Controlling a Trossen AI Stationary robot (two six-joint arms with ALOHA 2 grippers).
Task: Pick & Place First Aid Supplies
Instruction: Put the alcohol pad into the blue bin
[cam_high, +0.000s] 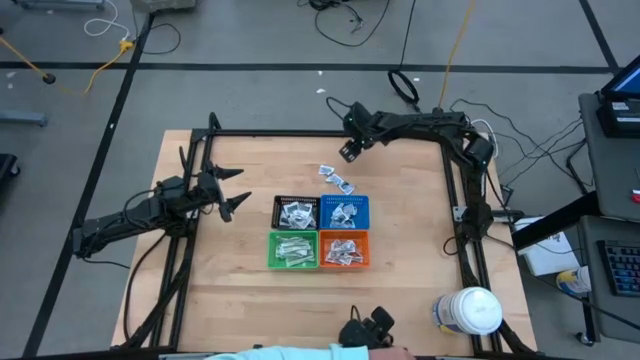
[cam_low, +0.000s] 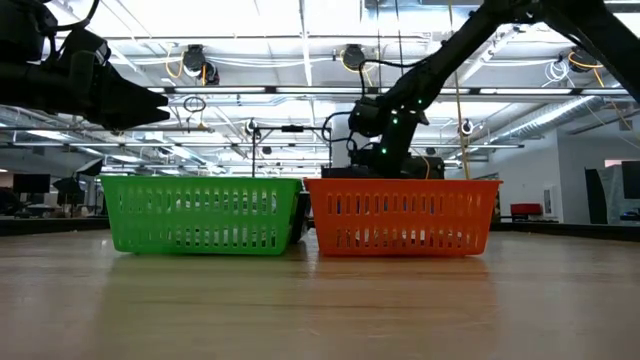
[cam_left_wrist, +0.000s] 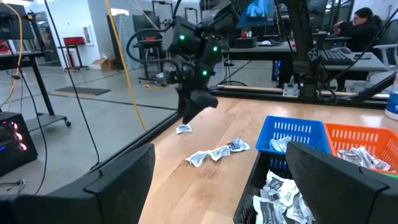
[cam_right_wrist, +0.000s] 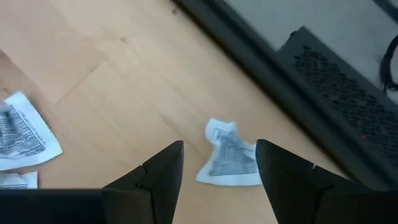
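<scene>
1. Pale wood-grain counter (cam_high: 240, 290) carries four slotted plastic bins holding crinkled white packets (cam_high: 296, 214).
2. Right gripper (cam_right_wrist: 219, 165), jaws spread, hovers at 12 o'clock over a crumpled loose packet (cam_right_wrist: 228, 155).
3. Left gripper (cam_high: 236, 190) waits at 9 o'clock, jaws spread.

This is a robotics lab, an open industrial hall: exposed ceiling trusses (cam_low: 300, 60) with strip lights overhead, cables (cam_high: 350, 20) trailing across a grey taped floor, a wooden counter (cam_high: 250, 300) in a black frame, and a person (cam_left_wrist: 360, 25) seated at workbenches crowded with monitors.
</scene>
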